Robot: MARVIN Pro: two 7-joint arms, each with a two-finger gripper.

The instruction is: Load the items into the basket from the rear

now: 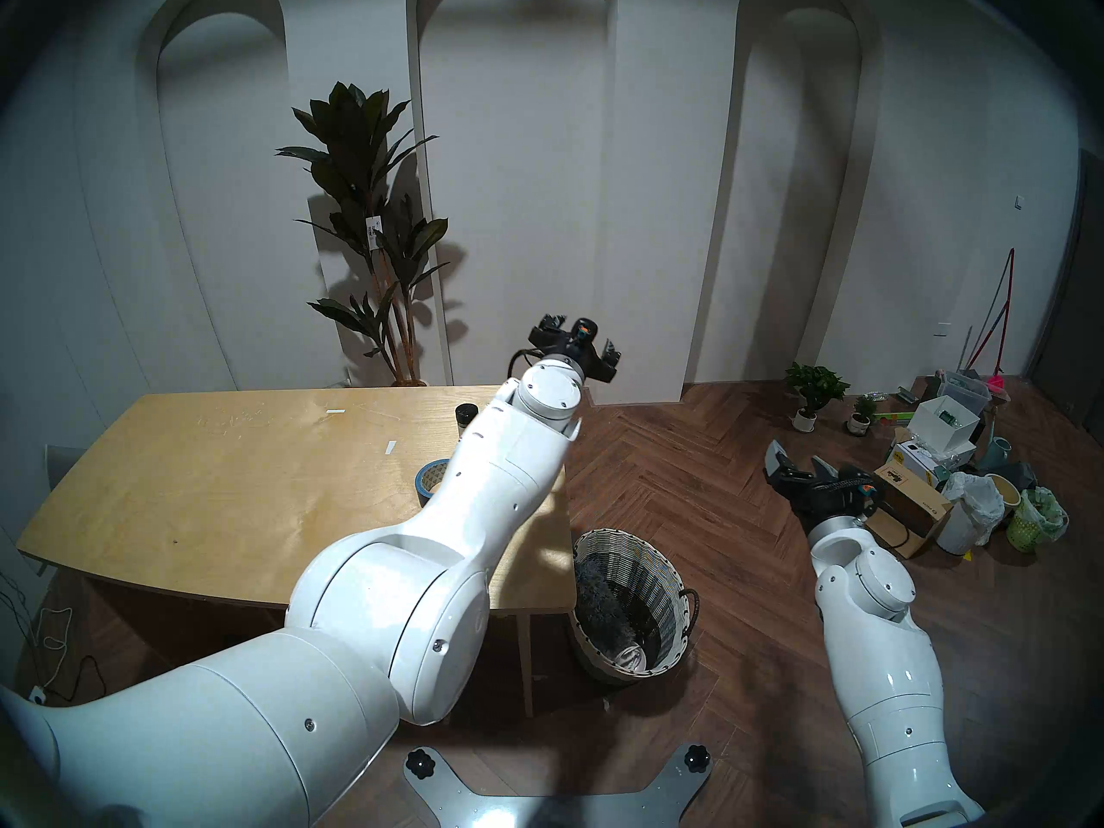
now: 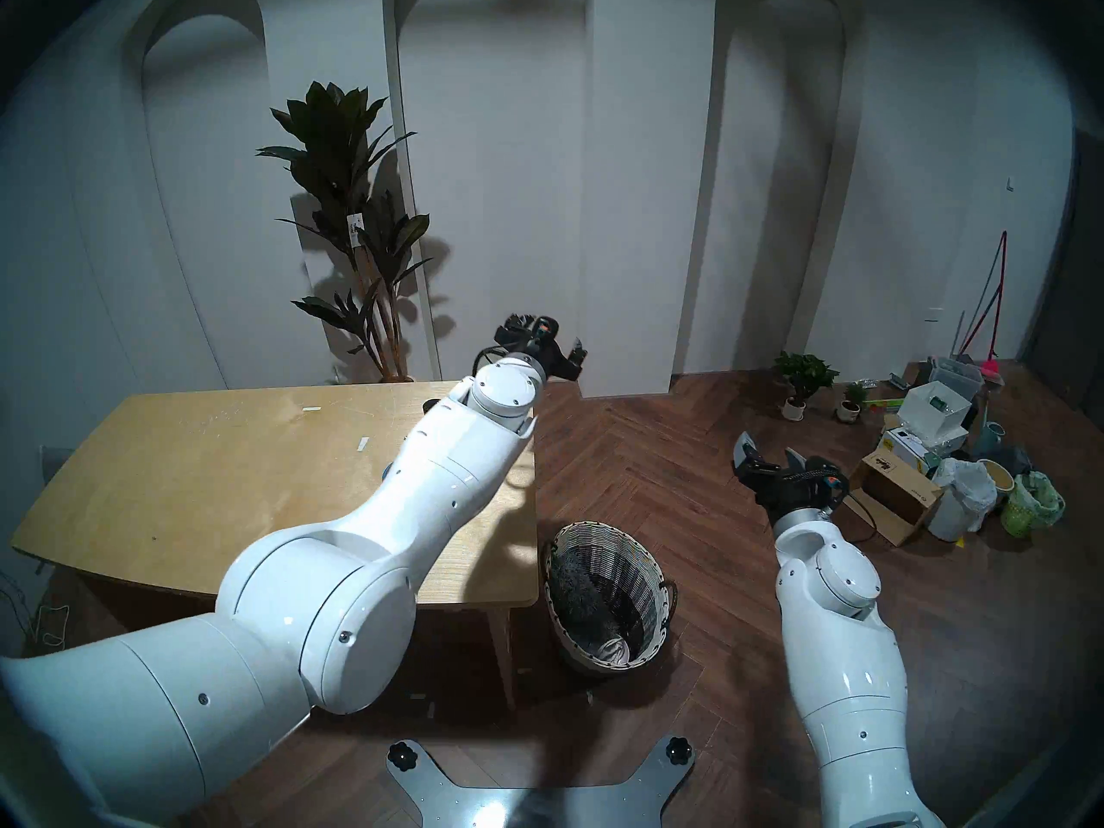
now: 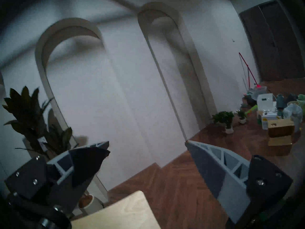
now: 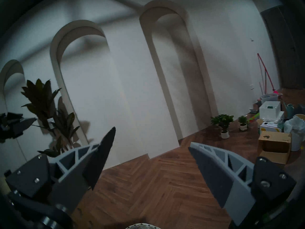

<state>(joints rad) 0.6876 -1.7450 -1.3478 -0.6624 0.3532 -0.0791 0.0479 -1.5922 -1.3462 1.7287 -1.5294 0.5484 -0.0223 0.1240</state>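
The wicker basket (image 1: 650,582) stands on the floor at the table's right front corner, and its rim shows at the bottom of the right wrist view (image 4: 142,226). The fluffy grey duster (image 1: 597,606) lies inside it. The blue tape roll (image 1: 431,479) and the black-capped bottle (image 1: 465,417) sit on the table, partly behind my left arm. My left gripper (image 1: 579,338) is open and empty, raised past the table's far right corner (image 3: 146,142). My right gripper (image 1: 800,459) is open and empty, above the floor to the right of the basket (image 4: 151,137).
The wooden table (image 1: 239,480) fills the left. A tall potted plant (image 1: 370,229) stands behind it by the arched wall. Boxes, bags and a green mesh basket (image 1: 1033,522) crowd the far right floor, with small potted plants (image 1: 812,384) nearby.
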